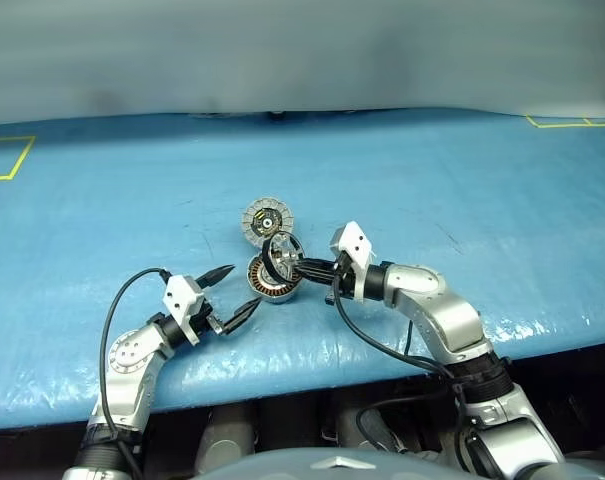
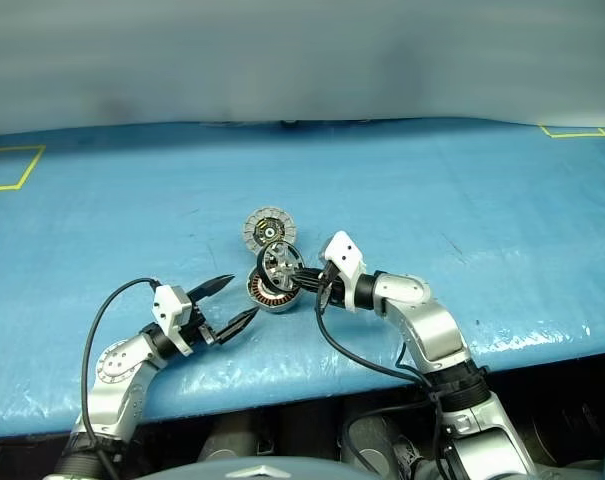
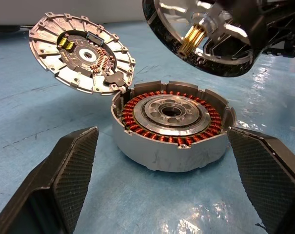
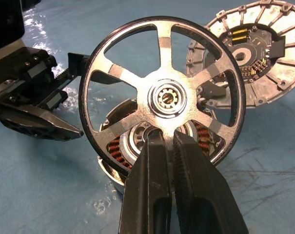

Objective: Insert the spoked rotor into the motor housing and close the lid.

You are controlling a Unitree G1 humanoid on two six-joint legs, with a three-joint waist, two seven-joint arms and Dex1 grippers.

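1. Your right fingers (image 4: pixel 174 161) pinch the rotor (image 4: pixel 163 100) by a spoke, tilted above the housing (image 3: pixel 171 124) at frame centre, ready to drop in.
2. The lid (image 3: pixel 79 51) lies swung open behind, leaving the cup clear.
3. Your left fingers (image 3: pixel 69 165) stand wide apart beside the housing, likely to steady it.

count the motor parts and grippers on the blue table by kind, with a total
Round silver-grey metal motor housing with copper-brown windings: 1
Round grey hinged lid, open: 1
Shiny silver spoked rotor wheel: 1
Black two-finger grippers: 2, left gripper, right gripper
Total: 5
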